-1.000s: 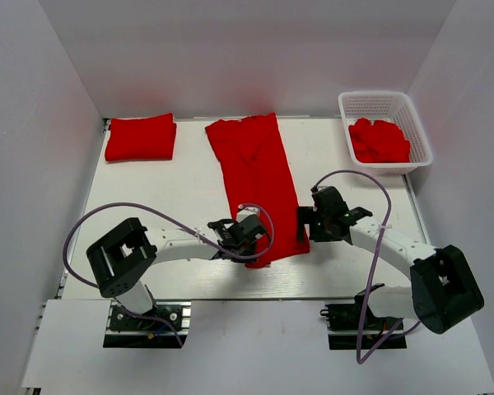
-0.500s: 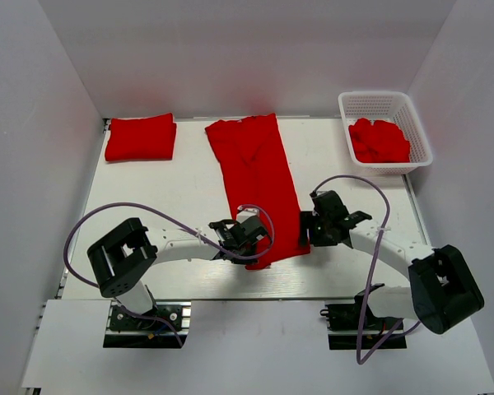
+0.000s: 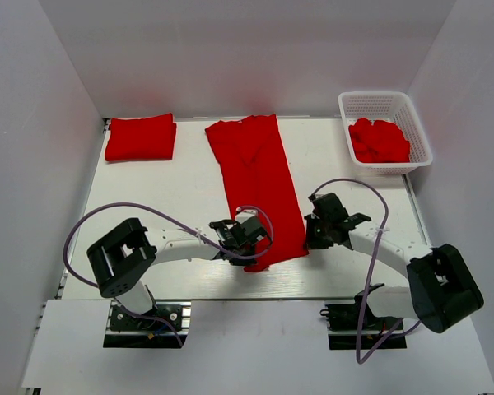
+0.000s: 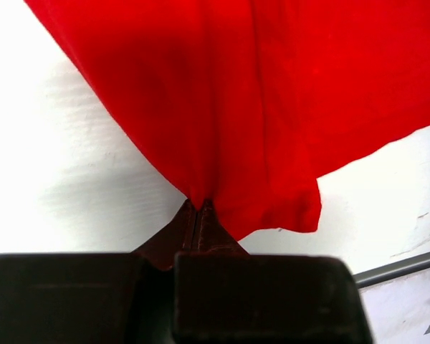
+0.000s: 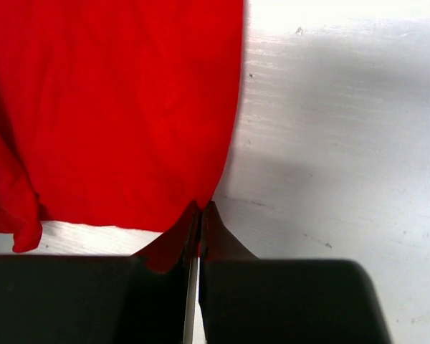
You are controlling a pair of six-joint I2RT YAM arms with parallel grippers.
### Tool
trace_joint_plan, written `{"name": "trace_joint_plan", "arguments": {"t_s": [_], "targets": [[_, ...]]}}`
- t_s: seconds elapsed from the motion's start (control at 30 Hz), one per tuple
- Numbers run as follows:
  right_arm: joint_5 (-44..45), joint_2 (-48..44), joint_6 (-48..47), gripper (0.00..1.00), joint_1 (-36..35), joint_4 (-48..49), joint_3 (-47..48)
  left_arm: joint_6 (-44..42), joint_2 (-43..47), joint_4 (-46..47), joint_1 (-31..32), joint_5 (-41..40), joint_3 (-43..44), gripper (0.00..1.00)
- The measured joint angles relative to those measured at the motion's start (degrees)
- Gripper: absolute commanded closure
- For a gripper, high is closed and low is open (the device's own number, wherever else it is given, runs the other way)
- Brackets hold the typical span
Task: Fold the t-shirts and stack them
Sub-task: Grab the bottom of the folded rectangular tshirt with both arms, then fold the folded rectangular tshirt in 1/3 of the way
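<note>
A red t-shirt (image 3: 259,185), folded lengthwise into a long strip, lies on the white table (image 3: 181,189) from the back centre toward the front. My left gripper (image 3: 249,239) is shut on its near left hem; in the left wrist view the cloth (image 4: 272,107) rises from the pinched jaws of that gripper (image 4: 199,206). My right gripper (image 3: 306,232) is shut on the near right corner, where the red cloth (image 5: 122,107) meets that gripper's closed tips (image 5: 201,208). A folded t-shirt (image 3: 141,137) lies at the back left. Crumpled red t-shirts (image 3: 379,140) fill the basket.
A white lattice basket (image 3: 385,103) stands at the back right corner. White walls enclose the table on the left, back and right. Purple cables loop over both arms near the front edge.
My right gripper has moved down onto the shirt's near right corner and shut on it. The left gripper has stayed shut on the near left hem.
</note>
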State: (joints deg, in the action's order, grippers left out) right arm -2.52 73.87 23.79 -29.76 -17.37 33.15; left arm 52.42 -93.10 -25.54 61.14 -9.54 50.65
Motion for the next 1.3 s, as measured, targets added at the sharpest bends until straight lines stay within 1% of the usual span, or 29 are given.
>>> {"name": "trace_joint_plan", "arguments": {"t_s": [0.2,0.37,0.53,0.8,0.9,1.03,1.13,1.3], "targets": [[0.63,-5.29,-0.28,1.00,-0.04,-2.93,0.39,0.15,0.70,-5.77,0.02,1.36,0.79,1.00],[0.85,-5.51,-0.42,1.00,-0.22,-3.17,2.91,-0.15,0.70,-10.16,-0.72,0.98,4.39,1.00],[2.51,-0.70,-0.94,1.00,-0.20,-2.45,8.96,-1.42,0.63,-12.26,-2.89,-0.55,10.10,1.00],[5.35,6.88,-1.75,1.00,-0.02,-1.62,17.88,-4.96,0.33,-12.48,-10.99,-2.08,15.37,1.00],[5.86,10.14,-1.79,1.00,0.09,-1.27,21.03,-7.80,-2.58,-12.74,-13.55,-2.89,19.76,1.00],[6.97,14.45,-1.97,1.00,0.17,-1.18,25.77,-11.17,-9.03,-12.94,-15.91,-3.58,26.69,1.00],[7.76,17.49,-2.40,1.00,0.39,-1.33,29.73,-12.79,-11.30,-13.09,-17.77,-3.85,28.09,1.00],[8.61,22.49,-3.50,1.00,1.20,-1.81,37.09,-14.88,-11.54,-13.73,-21.62,-4.74,29.16,1.00]]}}
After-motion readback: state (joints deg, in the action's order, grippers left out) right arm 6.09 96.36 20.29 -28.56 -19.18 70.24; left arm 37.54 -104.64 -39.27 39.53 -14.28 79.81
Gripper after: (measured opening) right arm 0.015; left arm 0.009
